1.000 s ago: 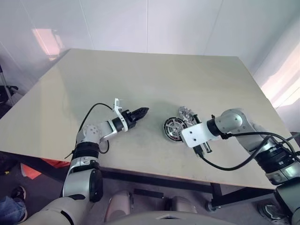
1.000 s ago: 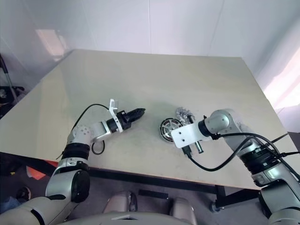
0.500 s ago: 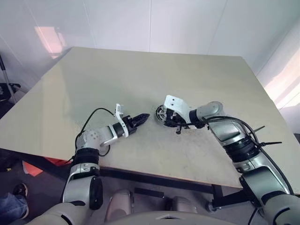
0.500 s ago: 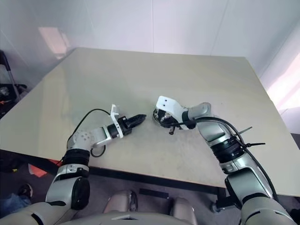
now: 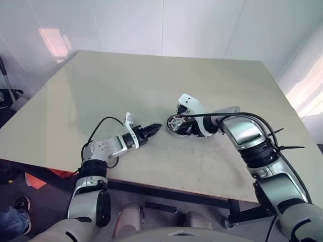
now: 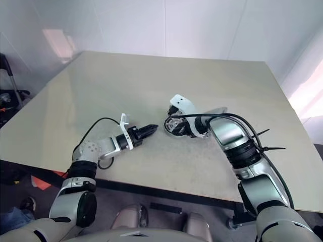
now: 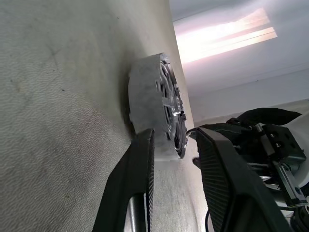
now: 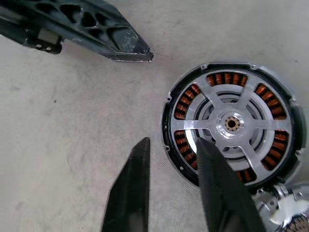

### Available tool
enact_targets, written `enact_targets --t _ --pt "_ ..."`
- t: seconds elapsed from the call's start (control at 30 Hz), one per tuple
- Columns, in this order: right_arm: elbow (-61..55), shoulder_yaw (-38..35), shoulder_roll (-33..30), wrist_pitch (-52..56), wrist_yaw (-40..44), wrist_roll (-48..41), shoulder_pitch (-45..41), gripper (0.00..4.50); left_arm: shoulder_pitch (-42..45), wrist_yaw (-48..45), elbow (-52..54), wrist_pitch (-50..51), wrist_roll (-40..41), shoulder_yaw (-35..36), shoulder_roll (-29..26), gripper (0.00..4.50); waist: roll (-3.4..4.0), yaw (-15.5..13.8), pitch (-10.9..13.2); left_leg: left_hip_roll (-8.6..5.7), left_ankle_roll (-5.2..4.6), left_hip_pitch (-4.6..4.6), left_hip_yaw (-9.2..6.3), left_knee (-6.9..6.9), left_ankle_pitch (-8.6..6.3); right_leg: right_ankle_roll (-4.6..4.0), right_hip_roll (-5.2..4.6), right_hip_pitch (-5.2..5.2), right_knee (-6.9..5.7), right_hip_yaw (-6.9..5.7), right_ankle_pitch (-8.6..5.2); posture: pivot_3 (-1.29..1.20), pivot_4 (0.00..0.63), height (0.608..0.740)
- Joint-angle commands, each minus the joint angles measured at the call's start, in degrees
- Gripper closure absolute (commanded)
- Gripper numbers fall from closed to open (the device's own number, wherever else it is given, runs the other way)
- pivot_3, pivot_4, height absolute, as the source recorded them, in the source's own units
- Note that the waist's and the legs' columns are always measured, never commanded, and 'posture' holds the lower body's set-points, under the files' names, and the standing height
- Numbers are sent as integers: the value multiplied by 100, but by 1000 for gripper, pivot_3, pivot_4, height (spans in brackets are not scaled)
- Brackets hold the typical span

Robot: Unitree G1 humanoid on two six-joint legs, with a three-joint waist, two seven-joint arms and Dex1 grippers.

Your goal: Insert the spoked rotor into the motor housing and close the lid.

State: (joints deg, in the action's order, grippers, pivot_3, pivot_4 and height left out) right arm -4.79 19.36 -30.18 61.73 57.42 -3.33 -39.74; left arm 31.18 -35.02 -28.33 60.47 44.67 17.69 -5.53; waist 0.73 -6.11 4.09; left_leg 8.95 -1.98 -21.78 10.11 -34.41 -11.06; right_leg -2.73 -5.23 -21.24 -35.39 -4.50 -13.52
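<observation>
surface: beige table (image 5: 202, 85) against white walls.
left gripper (image 5: 156, 127): lies low on the table, pointing at the motor; fingers a little apart, nothing between them.
motor housing (image 8: 231, 124): flat on the table, mid-table, just past the left fingertips; copper windings visible.
spoked rotor (image 8: 241, 126): judged already seated in the housing, spokes and hub over the windings.
right gripper (image 8: 169, 159): angled down over the housing's near edge, fingers parted, empty.
lid (image 8: 289, 212): appears to lie just beside the housing, partly seen, not fitted.
remaining: pick up lid, close housing.
</observation>
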Motion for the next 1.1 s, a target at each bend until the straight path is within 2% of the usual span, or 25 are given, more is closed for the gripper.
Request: enact_targets --t 0.03,0.1,0.2,0.4,0.5,0.6,0.73,0.8,0.93,1.1 --pt "-783 -337 -107 -103 139 -488 -113 2582 56 -120 45 -68 3 -37 -37 3048 0 4 0 -1 5 4 0 6 3 0 0 0 0 1 0 0 0 740" --pt "-1057 -548 -146 89 96 -728 -83 2582 41 -139 44 -75 -22 -70 -40 3048 -1 1 0 -2 14 10 0 16 9 0 1 0 0 2 0 0 0 740" --pt "-1032 -1272 124 818 -474 -964 -103 2582 57 -166 35 -105 -42 -66 -42 3048 -1 1 0 -1 19 18 -2 22 12 1 2 6 0 3 0 0 0 740" --pt "-488 -3650 825 2796 -1821 -903 109 2582 31 -183 -31 -112 -82 -58 -94 3048 -1 -38 0 -9 25 22 -3 22 16 0 1 10 -2 5 0 0 0 740" --pt "-477 -5046 1287 3077 -2452 -1062 664 2582 -53 -275 11 2 -199 -307 -137 3048 -3 -118 -3 -8 26 24 -2 31 16 0 1 10 4 6 -1 0 0 740" --pt "-947 -5789 1796 3077 -3044 -1608 1071 2582 0 -337 -68 35 -254 -429 -152 3048 12 -135 -7 -10 32 26 0 48 20 2 1 4 10 6 -2 0 0 740" --pt "-1579 -6468 2455 3077 -4076 -2450 1608 2582 129 -449 -224 35 -412 -616 -189 3048 30 -138 -12 -17 58 51 3 89 37 3 1 3 12 12 -3 0 0 740" --pt "-1752 -6782 2787 3077 -4665 -2840 1702 2582 164 -507 -263 50 -462 -690 -227 3048 32 -142 -15 -19 83 89 2 133 53 41 2 30 38 12 -25 0 0 740" --pt "-1877 -7217 3377 3077 -5730 -3535 1672 2582 204 -593 -307 101 -533 -798 -287 3048 39 -140 -19 -22 101 106 2 169 64 44 3 36 54 11 -26 0 0 740" --pt "-1636 -7568 3874 3077 -6645 -3864 1393 2582 200 -639 -247 145 -604 -860 -368 3048 49 -136 -26 -29 110 102 2 195 70 46 2 28 64 11 -27 0 0 740"
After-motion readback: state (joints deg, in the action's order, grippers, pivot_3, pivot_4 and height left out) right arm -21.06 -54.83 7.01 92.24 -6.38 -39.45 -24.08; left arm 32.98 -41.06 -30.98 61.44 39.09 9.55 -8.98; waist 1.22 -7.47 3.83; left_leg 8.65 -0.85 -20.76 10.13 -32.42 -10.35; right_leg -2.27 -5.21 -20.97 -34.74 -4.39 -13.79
